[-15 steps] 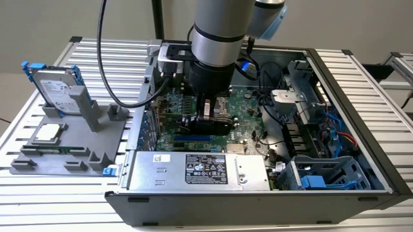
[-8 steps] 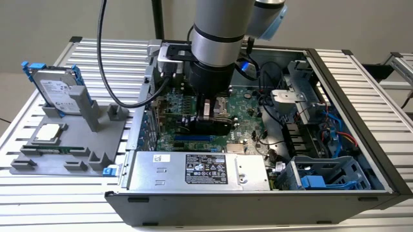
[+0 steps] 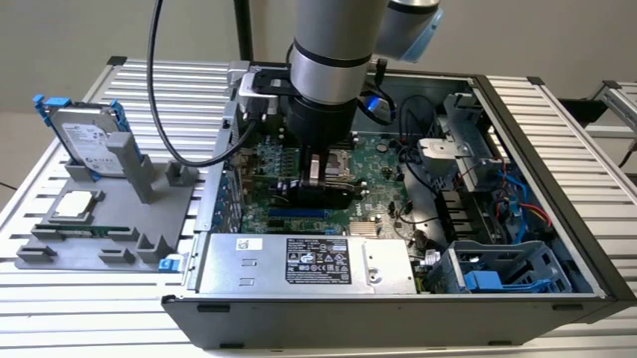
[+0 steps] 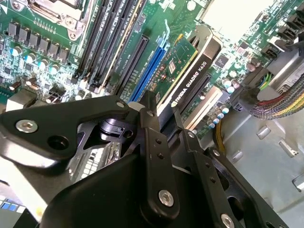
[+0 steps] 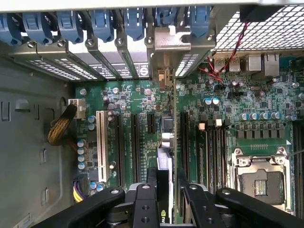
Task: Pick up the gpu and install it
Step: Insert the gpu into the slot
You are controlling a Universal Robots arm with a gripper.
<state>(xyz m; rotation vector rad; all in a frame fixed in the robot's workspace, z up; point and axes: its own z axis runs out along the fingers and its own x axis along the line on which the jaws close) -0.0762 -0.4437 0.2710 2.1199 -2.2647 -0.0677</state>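
Note:
The gpu (image 4: 190,71) is a green card with a black shroud, standing on edge over the motherboard beside a blue slot (image 4: 152,61). My gripper (image 4: 161,107) is shut on its upper edge, one black finger on each face. In the first wrist view the gpu (image 5: 165,156) runs edge-on from my gripper (image 5: 165,173) toward the case's rear wall, where its silver bracket (image 5: 166,42) sits among the slot covers. In the exterior view my gripper (image 3: 321,195) is down inside the open computer case (image 3: 557,186), low over the motherboard.
A hard drive with blue rails (image 3: 88,138) and a narrow memory stick (image 3: 85,230) rest on a grey fixture (image 3: 169,216) at the exterior view's left. Inside the case are the power supply (image 3: 298,262), a drive cage (image 3: 497,272), the processor socket (image 5: 261,178) and braided cables (image 4: 280,104).

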